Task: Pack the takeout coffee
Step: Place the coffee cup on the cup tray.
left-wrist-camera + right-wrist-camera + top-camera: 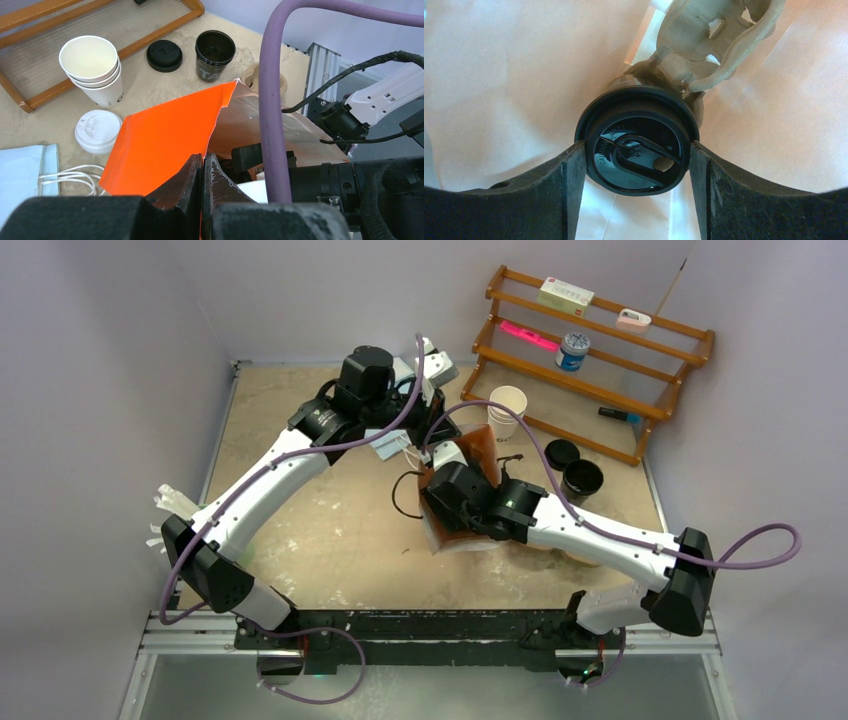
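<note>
Small black paper cup w/ a round black plastic lid (638, 142) is inside the orange glossy bag (165, 137), near the table centre. The right gripper (637, 152) pinches it: one finger touches the lid rim at 9 o'clock, the other at 3 o'clock. A brown pulp carrier (704, 45) lies just beyond it, at 1 o'clock; I cannot tell if the cup sits in it. The left gripper (202, 172) has its fingers pressed together on the bag's edge.

Farther, at approx. 2 o'clock from the bag, a second black paper cup, open (583, 478), stands on the table, w/ a loose black plastic lid (562, 452) just beside it.

In my judgement the cup is prob. light, and its paper wall is soft and easy to crush. The lid is smooth, so slippery. The best hold is at the lid rim, the stiffest part, w/ mild force and the cup kept upright.
</note>
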`<state>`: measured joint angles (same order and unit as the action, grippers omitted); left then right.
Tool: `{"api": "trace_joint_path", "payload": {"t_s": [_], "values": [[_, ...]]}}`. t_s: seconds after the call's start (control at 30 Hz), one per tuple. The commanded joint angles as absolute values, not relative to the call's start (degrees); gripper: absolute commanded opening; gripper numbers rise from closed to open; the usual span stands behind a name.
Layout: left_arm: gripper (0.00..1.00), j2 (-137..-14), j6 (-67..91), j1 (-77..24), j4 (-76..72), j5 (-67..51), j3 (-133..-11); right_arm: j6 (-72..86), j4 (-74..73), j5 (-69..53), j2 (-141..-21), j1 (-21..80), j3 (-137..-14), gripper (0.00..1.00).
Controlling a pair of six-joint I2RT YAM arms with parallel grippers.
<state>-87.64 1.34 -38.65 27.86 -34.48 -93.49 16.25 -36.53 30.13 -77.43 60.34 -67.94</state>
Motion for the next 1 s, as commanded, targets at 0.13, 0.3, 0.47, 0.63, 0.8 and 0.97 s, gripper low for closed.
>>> {"api": "trace_joint_path", "payload": {"t_s": [0.13,0.3,0.47,0.63,0.8,0.97], "values": [[0.0,-87.37,0.26,-39.11,36.88,-31.12,-95.9,19.5,-40.42,40.38,-77.46,59.72,-74.58,0.0],[0.0,-87.56,-0.47,-37.8,40.52,-26.78,-97.57,19.19,-37.3,37.45,-75.0,59.74,-71.88,0.0],[0.0,-85.84,1.19,-35.72,41.25,-23.82,-97.17,21.05,-38.24,36.94,-74.11,59.72,-70.77,0.0],[0.0,-83.56,1.51,-35.73,38.89,-26.06,-94.51,19.08,-36.7,36.12,-73.88,59.75,-72.25,0.0],[0.0,-81.16,1.61,-35.72,35.32,-28.45,-92.11,18.2,-38.29,39.23,-75.39,59.75,-75.22,0.0],[0.0,-80.88,1.6,-35.75,33.35,-30.78,-91.48,18.46,-39.34,45.6,-78.45,59.76,-76.04,0.0]]}}
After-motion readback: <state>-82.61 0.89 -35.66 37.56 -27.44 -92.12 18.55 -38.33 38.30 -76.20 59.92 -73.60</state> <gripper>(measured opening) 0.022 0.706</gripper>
